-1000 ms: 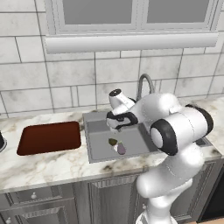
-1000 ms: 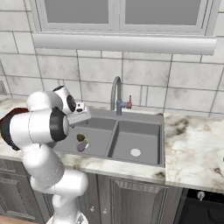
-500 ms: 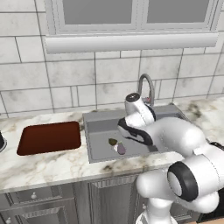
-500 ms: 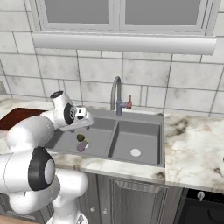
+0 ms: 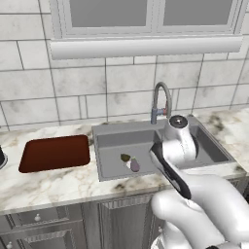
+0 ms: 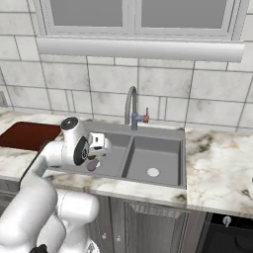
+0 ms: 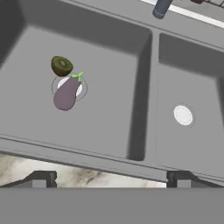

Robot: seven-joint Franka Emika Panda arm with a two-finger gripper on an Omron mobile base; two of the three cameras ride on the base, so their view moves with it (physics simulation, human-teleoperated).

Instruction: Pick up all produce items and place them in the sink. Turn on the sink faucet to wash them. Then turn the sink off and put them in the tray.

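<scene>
Both produce items already lie in the left basin of the sink (image 7: 144, 100): the eggplant (image 7: 66, 94) rests across the round drain of that basin, and the olive-brown item (image 7: 61, 65) sits just beside its stem end, toward the back wall. The gripper (image 7: 111, 178) hovers above the front rim of the sink with its fingers spread wide and nothing between them. The faucet (image 5: 161, 99) stands at the back edge of the sink, between the two basins, with its spout arching forward; no water is visible. The tray (image 5: 56, 152) sits on the bench (image 5: 53, 182) just left of the sink and holds nothing. Judging from this layout, the next step is likely turning on the faucet, and that is where trouble could start. The small reddish handle (image 6: 145, 116) at the base of the faucet is a slim target, so wide-open fingers could slip past it or nudge it only partway. The arm also has to reach over the sink toward the back edge, and a low pass over the left basin could bump the produce. The eggplant covers the drain, which might let water pool. Wet, rounded produce may later slip from the fingers.
</scene>
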